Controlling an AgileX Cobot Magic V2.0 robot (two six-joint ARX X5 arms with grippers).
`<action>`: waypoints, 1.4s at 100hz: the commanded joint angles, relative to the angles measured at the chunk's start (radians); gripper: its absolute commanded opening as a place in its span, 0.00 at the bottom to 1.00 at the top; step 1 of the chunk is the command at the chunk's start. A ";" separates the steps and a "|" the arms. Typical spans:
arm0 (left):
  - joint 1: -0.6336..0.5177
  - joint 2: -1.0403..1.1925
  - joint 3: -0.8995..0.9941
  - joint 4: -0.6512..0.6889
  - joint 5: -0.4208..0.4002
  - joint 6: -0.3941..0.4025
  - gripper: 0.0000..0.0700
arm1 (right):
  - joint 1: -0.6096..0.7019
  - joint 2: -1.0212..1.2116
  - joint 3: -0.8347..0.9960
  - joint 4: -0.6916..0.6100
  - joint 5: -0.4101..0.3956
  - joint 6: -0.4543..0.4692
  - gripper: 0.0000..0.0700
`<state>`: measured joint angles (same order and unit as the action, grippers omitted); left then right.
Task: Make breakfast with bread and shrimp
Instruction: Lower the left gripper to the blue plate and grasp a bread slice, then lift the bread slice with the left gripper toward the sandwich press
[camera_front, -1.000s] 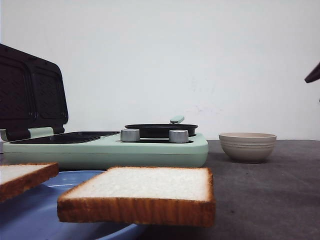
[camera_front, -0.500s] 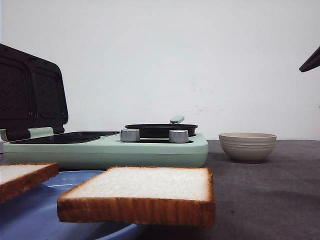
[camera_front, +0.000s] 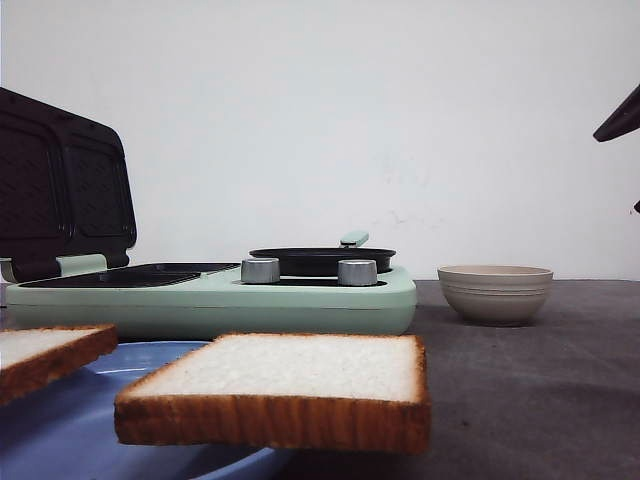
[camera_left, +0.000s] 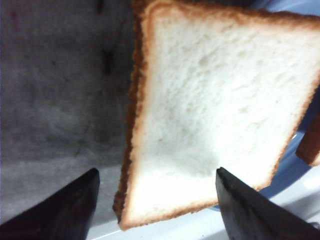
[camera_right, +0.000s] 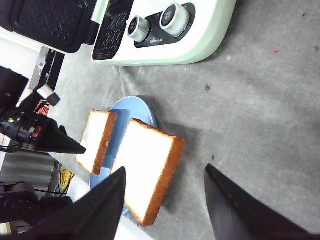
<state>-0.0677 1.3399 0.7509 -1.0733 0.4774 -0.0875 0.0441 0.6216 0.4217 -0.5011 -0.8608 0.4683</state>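
Two bread slices lie on a blue plate (camera_front: 60, 420) at the table's front left. The nearer slice (camera_front: 290, 368) overhangs the plate's rim, and the other slice (camera_front: 45, 350) lies to its left. My left gripper (camera_left: 157, 172) hovers open just above the left slice, one finger on each side of its corner. My right gripper (camera_right: 166, 168) is open and empty, high over the table, looking down on both slices (camera_right: 147, 167) (camera_right: 96, 140). The shrimp is out of view.
A mint-green sandwich maker (camera_front: 220, 295) stands behind the plate, its dark lid (camera_front: 60, 185) raised at the left and a small black pan (camera_front: 322, 260) on its right half. A beige ribbed bowl (camera_front: 495, 292) sits to its right. Grey table (camera_front: 540, 390) stretches along the right.
A dark part of my right arm at the front view's right edge has risen slightly. The bread and the plate have not moved.
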 joint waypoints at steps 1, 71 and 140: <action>-0.008 0.023 0.014 0.000 0.011 0.020 0.58 | 0.002 0.004 0.016 0.005 -0.004 -0.016 0.44; -0.031 0.061 0.014 0.026 0.055 0.043 0.00 | 0.002 0.004 0.016 0.005 -0.003 -0.024 0.44; -0.031 -0.207 0.053 0.067 0.055 0.041 0.00 | 0.001 0.004 0.016 0.005 -0.003 -0.023 0.44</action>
<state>-0.0967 1.1549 0.7860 -1.0264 0.5301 -0.0502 0.0441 0.6216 0.4217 -0.5034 -0.8608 0.4599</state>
